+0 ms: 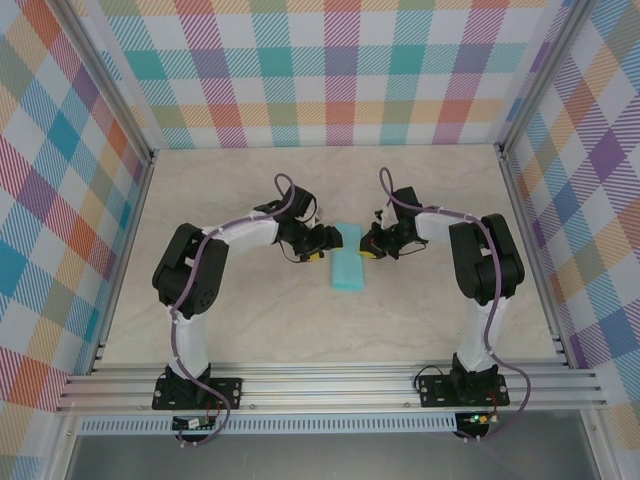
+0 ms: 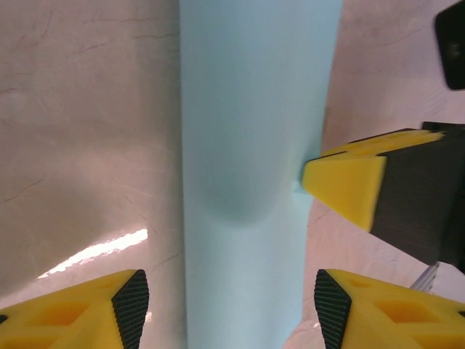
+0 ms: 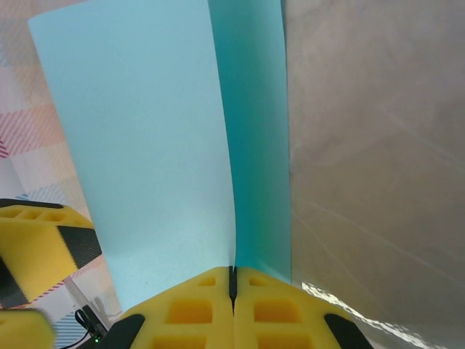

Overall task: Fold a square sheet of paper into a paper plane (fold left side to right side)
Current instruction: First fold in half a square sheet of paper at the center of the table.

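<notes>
Progress looked early: paper point(image 1: 348, 268) lay mid-frame, doubled into a narrow strip, right gripper point(image 3: 232, 287) pinched tight on its edge, left gripper point(image 2: 227, 302) wide astride it; nose and wing folds remained.

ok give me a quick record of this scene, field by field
paper: square sheet of paper, turquoise, folded over, lying mid-table
left gripper: open, one finger on each side of the sheet
right gripper: shut on the sheet's edge, with one layer raised
table: pale marbled top
</notes>
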Action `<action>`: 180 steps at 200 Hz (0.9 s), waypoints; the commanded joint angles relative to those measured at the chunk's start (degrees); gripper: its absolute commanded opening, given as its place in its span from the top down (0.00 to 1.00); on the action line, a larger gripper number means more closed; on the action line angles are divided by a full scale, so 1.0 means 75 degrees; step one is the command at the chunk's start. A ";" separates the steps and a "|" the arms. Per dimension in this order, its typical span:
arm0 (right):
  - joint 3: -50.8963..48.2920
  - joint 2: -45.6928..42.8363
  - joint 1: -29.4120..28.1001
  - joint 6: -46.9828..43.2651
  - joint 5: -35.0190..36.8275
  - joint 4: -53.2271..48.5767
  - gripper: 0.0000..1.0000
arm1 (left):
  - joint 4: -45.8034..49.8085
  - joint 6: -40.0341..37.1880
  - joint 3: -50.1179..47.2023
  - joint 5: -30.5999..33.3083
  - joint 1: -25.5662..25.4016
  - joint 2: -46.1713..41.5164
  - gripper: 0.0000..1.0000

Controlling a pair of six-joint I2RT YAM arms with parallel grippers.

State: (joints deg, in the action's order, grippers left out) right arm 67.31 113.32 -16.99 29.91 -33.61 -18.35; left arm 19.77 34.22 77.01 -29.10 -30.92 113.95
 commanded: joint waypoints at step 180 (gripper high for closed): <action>-0.0251 -0.1321 0.0212 -0.0777 0.1675 -0.0963 0.63 | 0.1313 -0.0546 0.1083 0.0580 -0.0261 0.1022 0.55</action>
State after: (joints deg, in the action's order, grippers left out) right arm 67.11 106.48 -16.16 26.17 -25.15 -23.03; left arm 26.98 31.31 83.85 -25.78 -32.03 120.40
